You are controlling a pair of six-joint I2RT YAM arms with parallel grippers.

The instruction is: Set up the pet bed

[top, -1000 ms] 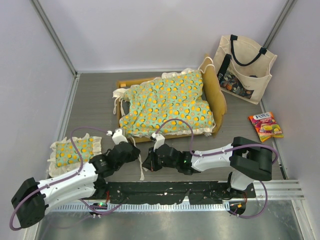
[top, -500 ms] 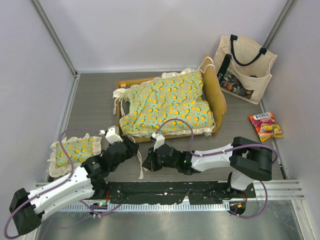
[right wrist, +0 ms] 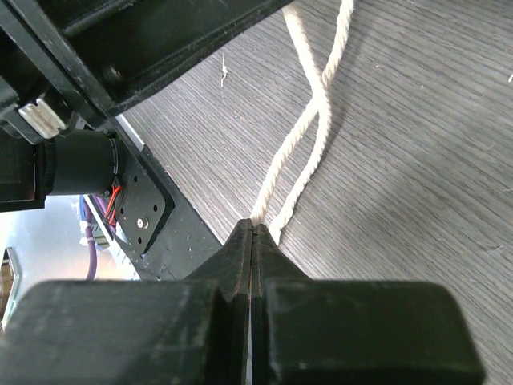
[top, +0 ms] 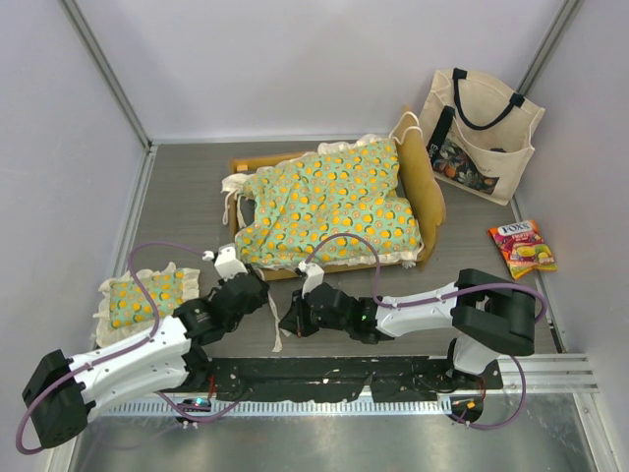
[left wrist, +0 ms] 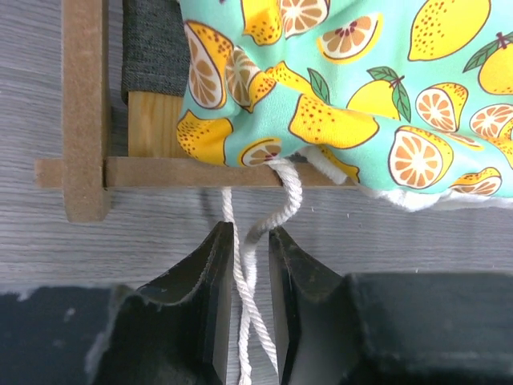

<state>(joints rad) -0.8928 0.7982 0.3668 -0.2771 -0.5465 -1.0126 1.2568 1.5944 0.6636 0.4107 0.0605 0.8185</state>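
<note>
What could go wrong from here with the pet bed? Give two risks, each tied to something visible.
1. The right gripper pinches only the tips of the tie cords; a pull may slip them free.
2. The cords also pass between the fingers of the left gripper beside the frame; tugging could drag the cushion askew.

The left gripper (left wrist: 250, 241) has its jaws narrowly apart around two white ties (left wrist: 240, 281) — they hang from the lemon-print cushion (left wrist: 361, 96), crossing the wooden frame rail (left wrist: 160, 171) below the grey base (left wrist: 152, 40)
</note>
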